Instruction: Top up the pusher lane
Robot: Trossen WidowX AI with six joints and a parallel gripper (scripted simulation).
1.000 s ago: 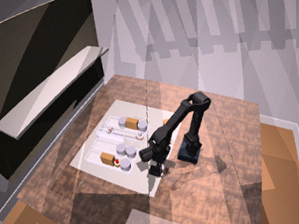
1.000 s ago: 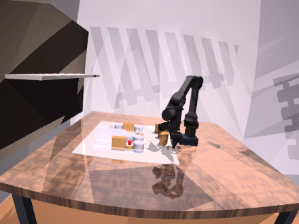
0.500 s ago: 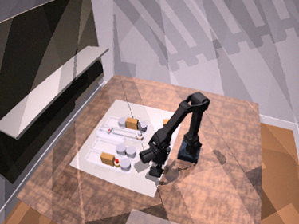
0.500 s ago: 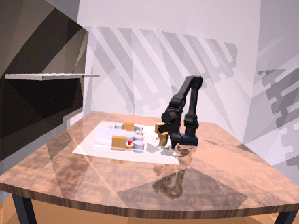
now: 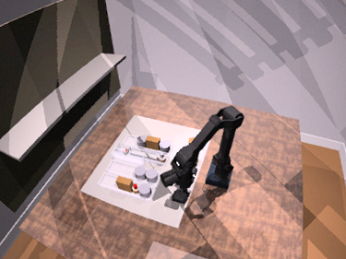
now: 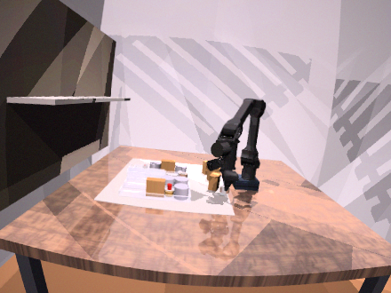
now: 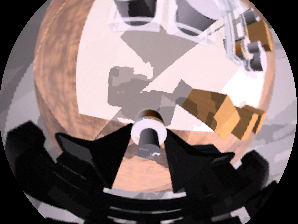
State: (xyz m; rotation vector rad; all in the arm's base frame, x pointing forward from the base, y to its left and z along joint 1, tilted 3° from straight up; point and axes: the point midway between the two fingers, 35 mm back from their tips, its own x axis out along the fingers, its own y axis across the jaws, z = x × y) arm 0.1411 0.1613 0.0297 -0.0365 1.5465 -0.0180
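Observation:
My gripper [image 7: 148, 128] is shut on a small jar [image 7: 149, 143] [image 6: 222, 190] with a grey top, a white shoulder and a brown band. The jar is upright between the fingertips near the robot-side edge of the white mat; whether its base touches is hard to tell. In the top view the arm hides it. A small pale jar with a brownish band [image 5: 162, 158] stands near the front end of a narrow clear lane, with a small red-marked thing [image 5: 126, 150] farther back. Another small jar [image 5: 135, 188] [image 6: 169, 188] has a red cap. The pusher plate cannot be made out.
The white mat [image 5: 172, 218] [image 6: 116, 201] bears clear-walled lanes. Grey cylinders [image 5: 145, 191] [image 6: 180, 191] and orange-brown boxes [image 5: 124, 183] [image 6: 155, 186] stand in neighbouring lanes. Loose orange-brown blocks [image 7: 227, 120] [image 6: 213, 182] stand close beside the gripper. A shelf [image 5: 60, 104] hangs beyond the mat.

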